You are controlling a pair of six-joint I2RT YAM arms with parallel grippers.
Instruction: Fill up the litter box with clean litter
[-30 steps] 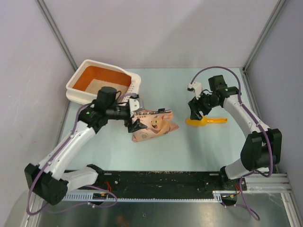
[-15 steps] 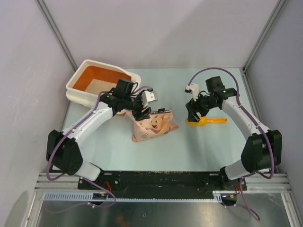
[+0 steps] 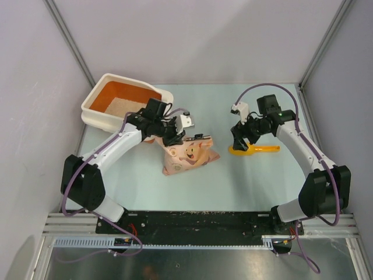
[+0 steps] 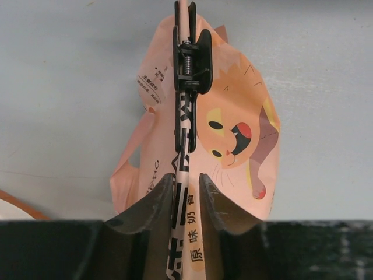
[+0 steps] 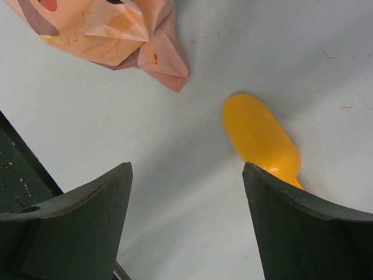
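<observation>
- Our left gripper (image 4: 186,177) is narrow, both fingers (image 4: 166,195) closing on the folded top edge of the bag (image 4: 233,116).
- Straight ahead of those fingers, a black clip (image 4: 189,58) bites the same fold; the bag lies on the table (image 3: 245,181).
- Behind this gripper, back past its wrist, sits the box (image 3: 93,116), with pale litter (image 3: 116,105) on its orange floor.
- Our right gripper (image 5: 186,169) stands wide and holds nothing, above bare table.
- Ahead of it, nearer its right finger, lies the scoop (image 5: 262,137); a bag corner shows far ahead on the left.
</observation>
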